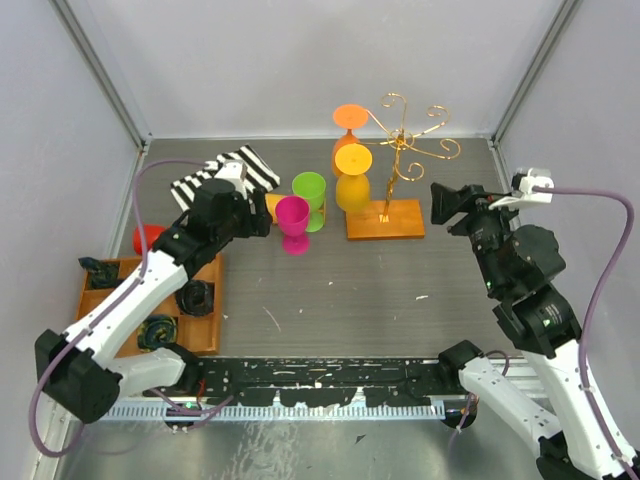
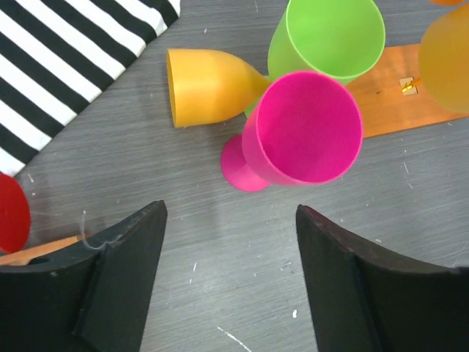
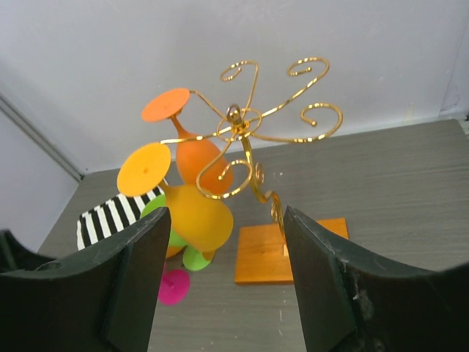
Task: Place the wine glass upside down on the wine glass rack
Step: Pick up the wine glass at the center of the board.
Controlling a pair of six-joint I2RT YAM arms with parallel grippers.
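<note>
The gold wire wine glass rack (image 1: 402,150) stands on its orange-brown base (image 1: 385,221) at the back. Two wine glasses hang upside down on its left arms, an orange one (image 1: 348,128) and a yellow-orange one (image 1: 352,178). Left of the base a pink wine glass (image 1: 293,222) and a green one (image 1: 309,197) stand upright. A yellow glass (image 2: 209,86) lies on its side beside them. My left gripper (image 2: 231,213) is open and empty, just short of the pink glass (image 2: 304,128). To the right of the rack (image 3: 249,132), my right gripper (image 3: 226,216) is also open and empty.
A black-and-white striped cloth (image 1: 225,173) lies at the back left. A compartmented wooden tray (image 1: 205,300) with dark objects sits under the left arm, and a red object (image 1: 147,238) lies behind it. Grey walls close in the table on three sides.
</note>
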